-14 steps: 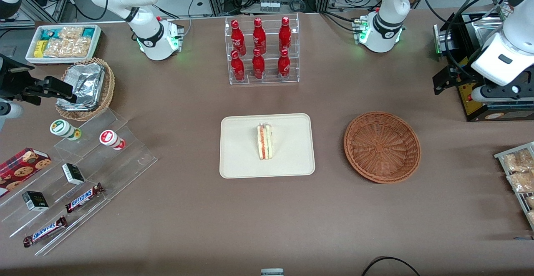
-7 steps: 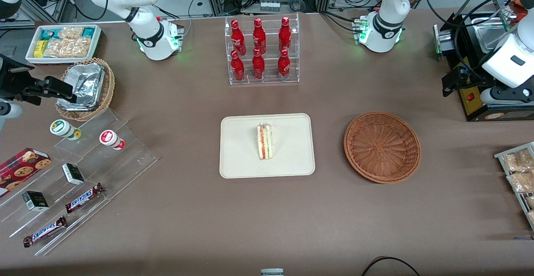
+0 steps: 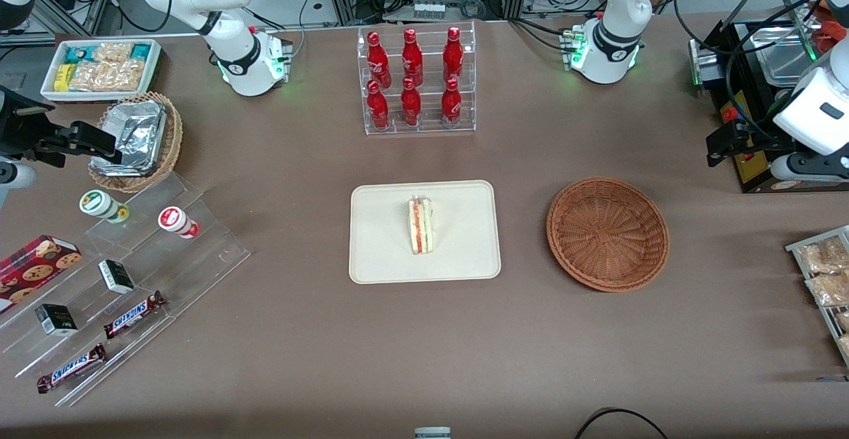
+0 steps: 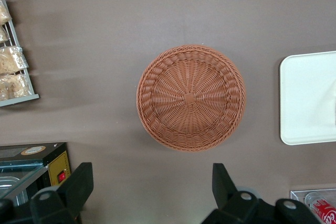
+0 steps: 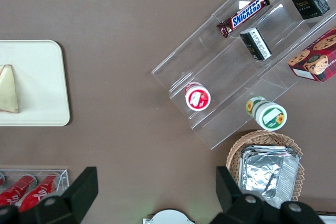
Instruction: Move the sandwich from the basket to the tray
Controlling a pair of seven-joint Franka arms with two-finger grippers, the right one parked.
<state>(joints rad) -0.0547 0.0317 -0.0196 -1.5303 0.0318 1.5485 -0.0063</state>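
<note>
Resting on the tray [image 3: 385, 240], sandwich [image 3: 421, 225]; claw [image 4: 152, 187] spread.

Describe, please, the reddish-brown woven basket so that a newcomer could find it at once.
Start at the flat cream-coloured rectangular tray mid-table. Beside it, toward the working arm's end, sits the round reddish-brown wicker basket, below the open black two-finger gripper. Unlike the lighter tan wicker basket, it holds no silver foil.

The left arm [image 3: 812, 111] is raised at the working arm's end of the table, its wrist held high and pointed downward. The gripper [image 4: 152, 184] is held with its two dark fingers [image 4: 79, 182] spread wide apart, and nothing is gripped between them.
</note>
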